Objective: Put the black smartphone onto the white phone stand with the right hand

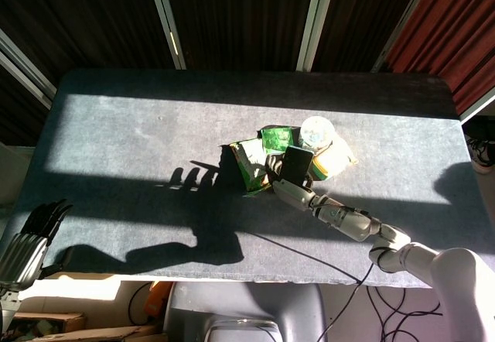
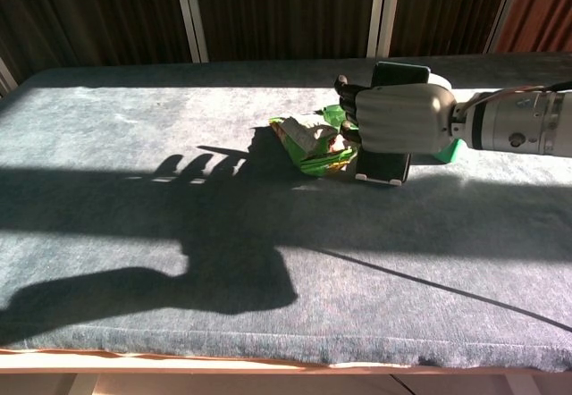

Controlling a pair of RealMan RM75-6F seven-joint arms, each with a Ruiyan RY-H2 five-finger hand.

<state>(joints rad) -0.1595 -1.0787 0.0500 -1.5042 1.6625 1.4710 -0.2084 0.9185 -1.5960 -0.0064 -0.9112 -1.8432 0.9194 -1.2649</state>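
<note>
The black smartphone (image 2: 399, 73) stands nearly upright in the grip of my right hand (image 2: 399, 118), whose fingers wrap around its middle. Its lower end (image 2: 384, 163) sits at the white lip of the phone stand (image 2: 379, 180), which is otherwise hidden behind the phone and hand. In the head view the smartphone (image 1: 295, 164) shows as a dark slab above my right hand (image 1: 287, 190), in the middle of the table. My left hand (image 1: 28, 241) hangs off the table's near left corner, holding nothing, fingers extended.
A crumpled green snack bag (image 2: 308, 144) lies just left of the phone. A green packet (image 1: 276, 137), a round white object (image 1: 317, 131) and a yellow-green pack (image 1: 334, 159) crowd behind it. A thin cable's shadow crosses the grey table (image 2: 134, 234).
</note>
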